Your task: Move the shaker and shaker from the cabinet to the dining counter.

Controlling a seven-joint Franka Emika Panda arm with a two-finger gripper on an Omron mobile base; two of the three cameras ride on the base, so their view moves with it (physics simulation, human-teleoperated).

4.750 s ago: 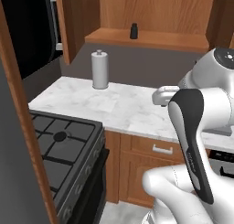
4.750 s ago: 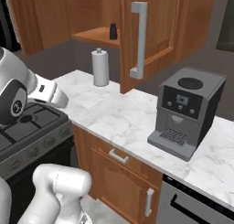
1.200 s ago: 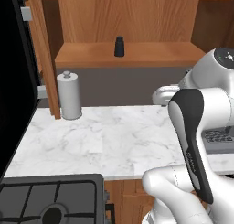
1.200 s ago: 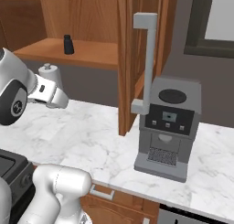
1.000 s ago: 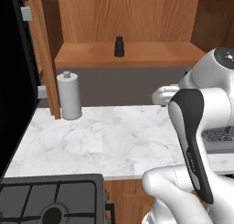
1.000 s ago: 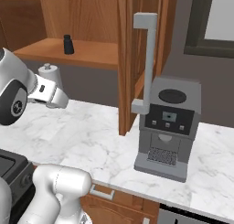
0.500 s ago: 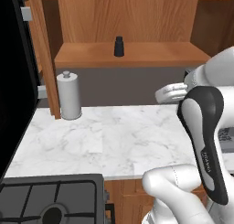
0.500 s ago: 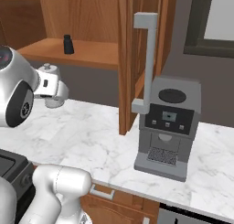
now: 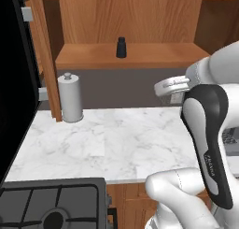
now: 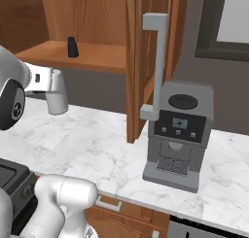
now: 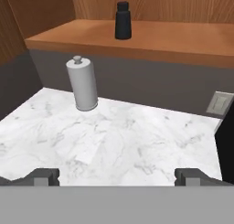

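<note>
One shaker [image 9: 121,47] [image 10: 72,47] [image 11: 122,21] stands upright on the shelf [image 9: 154,55] of the open cabinet [image 10: 97,8], near the middle of the shelf and a little back from its front edge. It is small, black, wider at the base and narrower at the top. A second shaker I cannot find; the arm covers the right part of the shelf in the left base view. Nothing else stands on the shelf that I can see.

Below it, on the marble surface [image 9: 116,144], a tall grey cylinder [image 9: 70,98] [image 11: 83,83] with a knob stands near the back left corner. In the right base view the arm hides most of it. A coffee machine [image 10: 177,135] stands further right on the surface. At the front left corner, the stove [image 9: 51,204] is cut off by the frame.

The hand [image 11: 117,176] is open and empty; its two fingertips [image 11: 45,175] stand wide apart, over the surface and well apart from the shaker.
</note>
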